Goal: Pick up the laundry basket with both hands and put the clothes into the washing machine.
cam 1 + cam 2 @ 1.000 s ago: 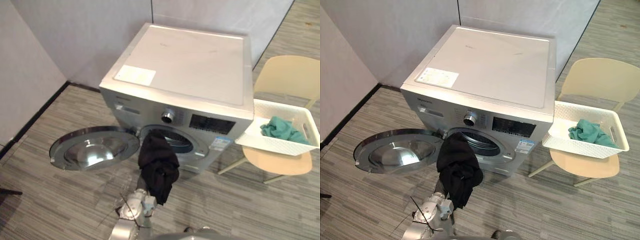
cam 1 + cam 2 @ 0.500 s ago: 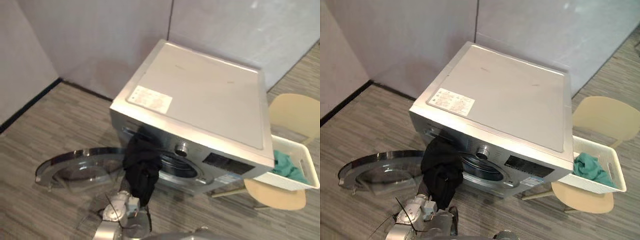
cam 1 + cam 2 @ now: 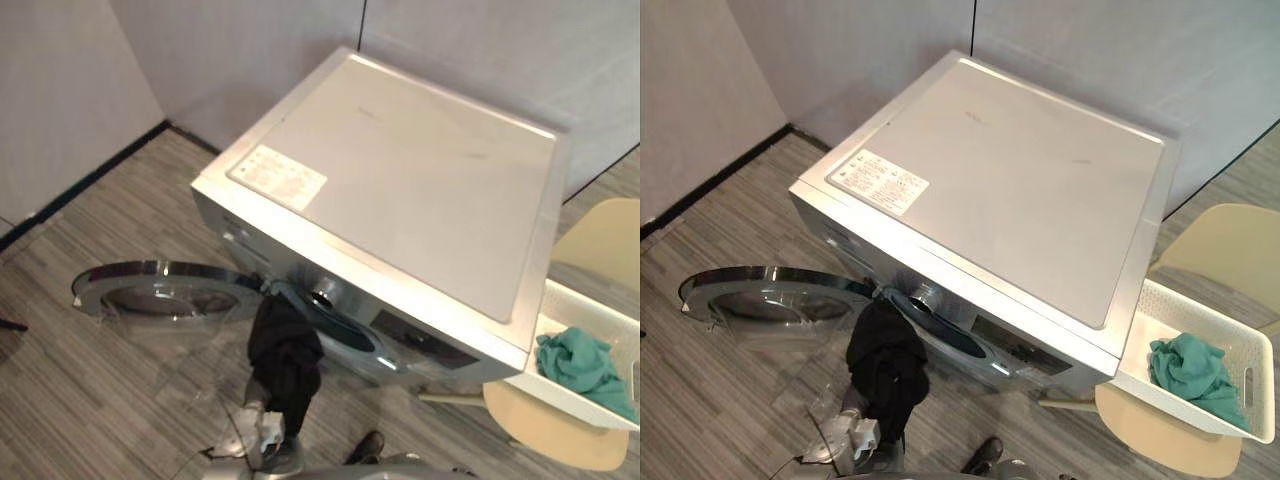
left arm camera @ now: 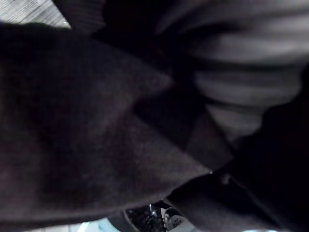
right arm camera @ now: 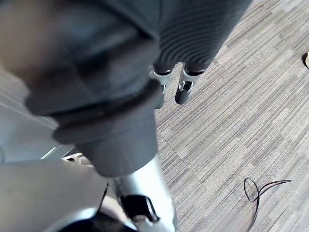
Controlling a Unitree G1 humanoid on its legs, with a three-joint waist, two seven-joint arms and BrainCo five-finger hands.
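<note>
**As black cloth hangs at the drum, the basket sits on the chair**

While the silver washing machine (image 3: 1010,170) stands in the corner with its round door (image 3: 770,300) swung wide to the left, low over the grey striped floor (image 3: 710,400), a black garment (image 3: 885,365) hangs right in front of the drum opening (image 3: 945,335). Its upper end is up at the opening's left edge, beside the hinge, and the rest droops down over the left arm. The left hand (image 4: 241,92) is buried in that dark cloth, and whether it is clenched on it I cannot tell.

Over on the right, just beside the machine, the white laundry basket (image 3: 1220,325) rests on the seat of a cream chair (image 3: 1230,255), with a teal garment (image 3: 1193,372) bunched inside it. The right hand (image 5: 184,87) hangs over bare floor, its fingers relaxed and pointing down, holding nothing, and well apart from the basket.
</note>
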